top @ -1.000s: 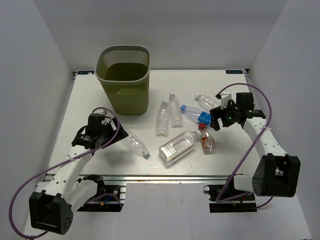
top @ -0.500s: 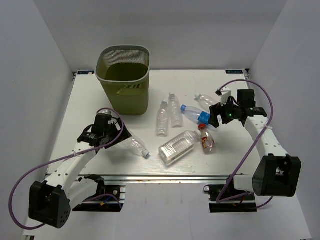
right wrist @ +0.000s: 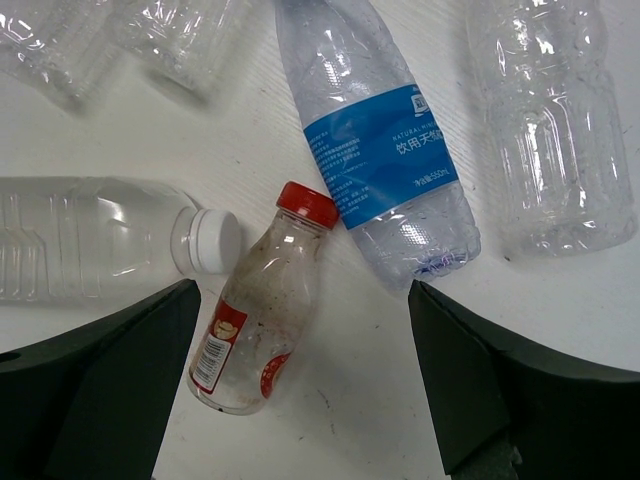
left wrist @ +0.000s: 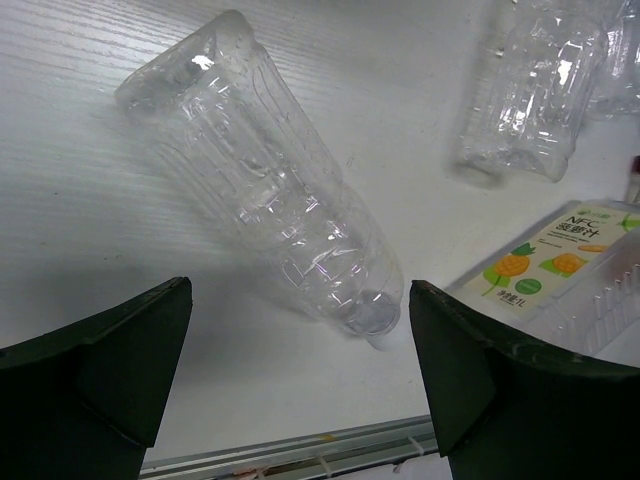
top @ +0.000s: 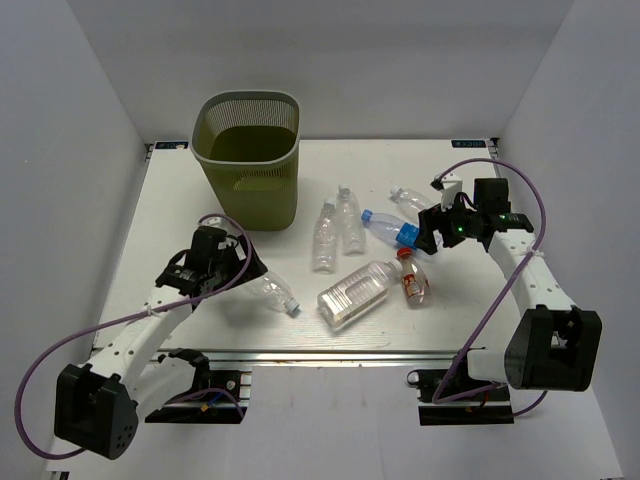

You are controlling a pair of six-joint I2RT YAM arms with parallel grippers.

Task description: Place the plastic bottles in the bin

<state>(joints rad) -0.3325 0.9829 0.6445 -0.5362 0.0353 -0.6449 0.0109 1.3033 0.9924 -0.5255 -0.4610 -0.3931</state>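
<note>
Left gripper [left wrist: 300, 290] spread wide, dark fingers [left wrist: 100, 370] in the two bottom corners of the left wrist view, clamping nothing. Between and just above them a clear ribbed bottle [left wrist: 270, 200] on its side on the white table [left wrist: 80, 230], base toward the upper left of the frame, neck end at centre in the gap between the fingertips, clear of both. From above, that same bottle at lower centre-left, just right of the left gripper, blue-tipped neck pointing to the lower right. Right gripper [right wrist: 302, 290] likewise wide apart, fingers in the bottom corners of the right wrist view, pinching nothing. Directly between its fingertips a small red-capped bottle [right wrist: 255, 320] lying flat, cap toward the top, red label near its base. Left of it the white cap of the large square ribbed bottle [right wrist: 90, 240], almost touching; up and right of it a blue-labelled bottle [right wrist: 380, 150], its side just beside the red cap; a further clear bottle [right wrist: 555, 130] along the right edge. Two more clear bottles [top: 324, 240] side by side at centre of the overhead view. Olive-green mesh bin [top: 250, 195] upright at upper centre-left of the overhead view, close behind the left gripper, well apart from the right one, every bottle in view lying on the table outside it
</note>
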